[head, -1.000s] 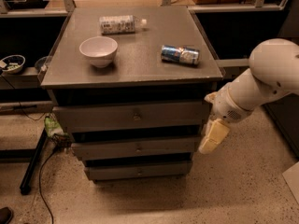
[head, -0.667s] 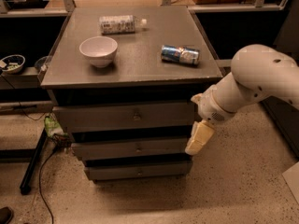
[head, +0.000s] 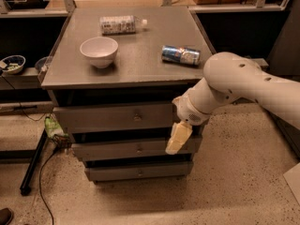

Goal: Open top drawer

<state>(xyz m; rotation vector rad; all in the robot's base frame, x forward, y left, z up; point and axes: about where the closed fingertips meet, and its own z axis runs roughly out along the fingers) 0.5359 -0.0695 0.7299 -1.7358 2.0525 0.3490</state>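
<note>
The top drawer (head: 108,117) is the widest grey front of three in the cabinet, with a small round knob (head: 137,117) at its centre. It sits flush and closed. My gripper (head: 178,138) hangs from the white arm in front of the drawer stack's right side, its cream fingers pointing down over the second drawer (head: 131,149). It is right of the knob and slightly below it, not touching it.
On the cabinet top (head: 140,60) stand a white bowl (head: 99,51), a lying plastic bottle (head: 119,24) and a lying blue can (head: 181,55). A bottom drawer (head: 138,172) is below. A black stand leg (head: 33,161) and cable lie on the floor at left.
The arm and gripper have moved left across the drawer fronts, closer to the top drawer's knob. The drawers have not moved.
</note>
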